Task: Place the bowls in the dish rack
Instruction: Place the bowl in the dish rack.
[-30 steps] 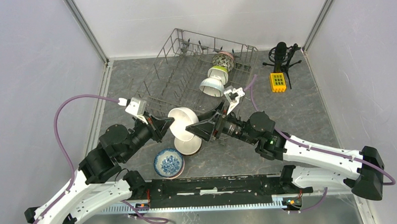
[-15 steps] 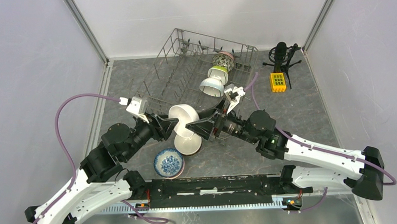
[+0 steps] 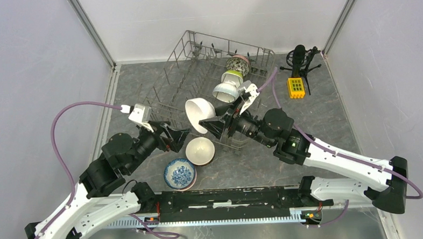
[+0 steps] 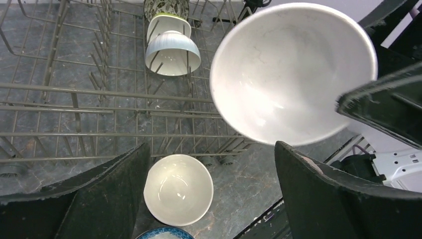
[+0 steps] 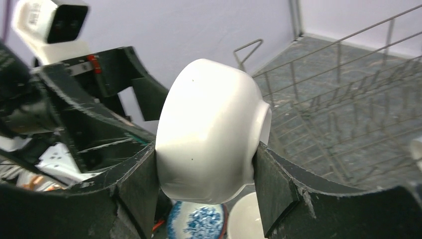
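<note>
My right gripper (image 3: 208,121) is shut on a plain white bowl (image 3: 198,113), gripping it by rim and foot (image 5: 209,144), tilted above the near edge of the dish rack (image 3: 196,71). My left gripper (image 3: 178,138) stands open and empty just left of it; from its wrist the held bowl (image 4: 291,69) shows at upper right. On the table lie a second white bowl (image 3: 200,150) and a blue-and-white bowl (image 3: 180,173). In the rack's right row stand a white bowl (image 3: 226,92), a lime green one (image 3: 232,77) and a speckled one (image 3: 237,64).
A black microphone on a small stand (image 3: 299,62) and a yellow block (image 3: 296,87) sit at the back right of the grey mat. The rack's upright tines (image 4: 74,92) fill the far left. White walls close in on both sides.
My left gripper has opened and let go of the white bowl. My right gripper, still holding that bowl, has carried it up toward the rack.
</note>
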